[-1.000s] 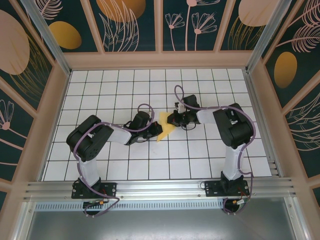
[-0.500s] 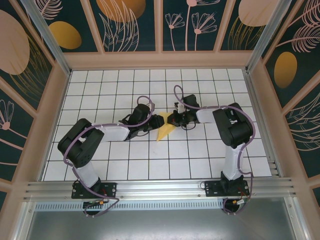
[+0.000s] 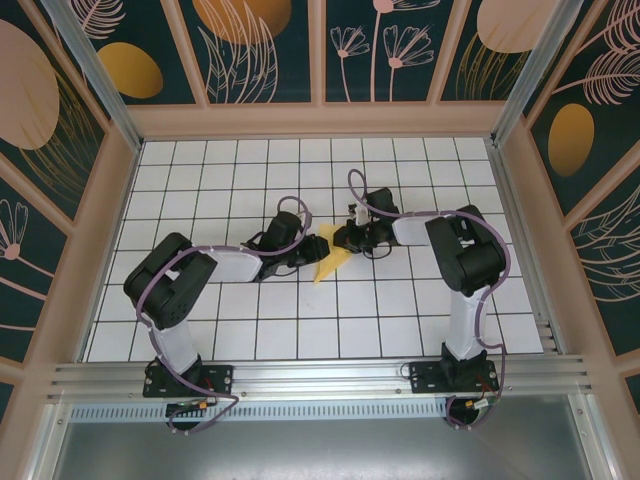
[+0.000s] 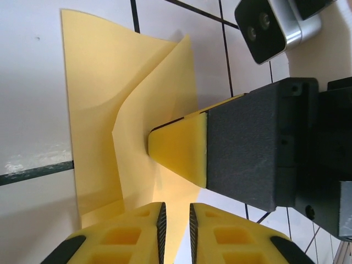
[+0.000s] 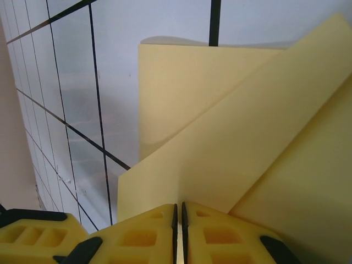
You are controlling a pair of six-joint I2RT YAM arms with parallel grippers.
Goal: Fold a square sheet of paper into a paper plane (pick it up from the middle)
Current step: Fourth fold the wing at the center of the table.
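Note:
The square sheet of paper [image 3: 330, 262] lies folded on the tiled floor between both arms, pale yellow, with angled edges and a point toward the near side. My left gripper [image 3: 308, 252] is at its left edge. In the left wrist view its jaws [image 4: 176, 220] stand slightly apart over the paper [image 4: 110, 110], with nothing pinched between them. My right gripper [image 3: 347, 240] is at the paper's far right corner. In the right wrist view its jaws [image 5: 179, 220] are pressed on a raised fold of the paper [image 5: 231, 137]. One of the right gripper's fingers [image 4: 181, 154] rests on the sheet.
White grid-tiled floor [image 3: 250, 330] is enclosed by wooden-framed patterned walls [image 3: 90, 180]. An aluminium rail [image 3: 320, 375] runs along the near edge by the arm bases. The right wrist's camera housing [image 4: 269, 27] hangs close above the paper.
The left gripper has let go of the paper and its jaws now stand slightly apart; its arm has risen slightly. The right arm and paper have barely moved.

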